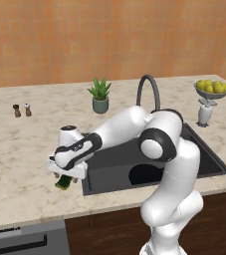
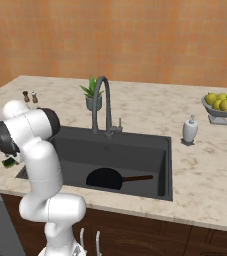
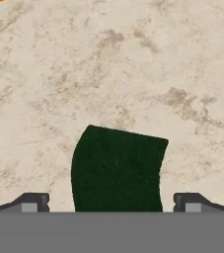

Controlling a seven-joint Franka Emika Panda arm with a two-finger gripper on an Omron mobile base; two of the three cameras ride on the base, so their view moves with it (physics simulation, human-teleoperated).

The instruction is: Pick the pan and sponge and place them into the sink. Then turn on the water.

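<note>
Orange tiled wall behind, pale marbled counter (image 1: pixel 25 149) running the width of the kitchen. We note the sink (image 2: pixel 150 150) set into it, dark and deep, with the arched tap (image 2: pixel 101 102) at its back rim and no water running. The pan (image 2: pixel 105 178) already lies on the sink floor, near the front wall; its handle runs along the front wall of the sink, toward the end nearer the soap bottle (image 2: pixel 190 130).

The sponge (image 3: pixel 117 168) sits on the counter just beside the sink's left end, green face up. In the hand view its long axis runs roughly away from the camera, square between the two fingertips.

The gripper (image 3: pixel 111 203) hangs low over it, jaws spread as wide as they go, nothing held.

Risks, as we judge them: the sponge is soft and small, so a shallow descent could pinch only its top and let it slip. Too deep, and the fingertips meet the stone. A carry that clips the sink rim could knock it loose.
</note>
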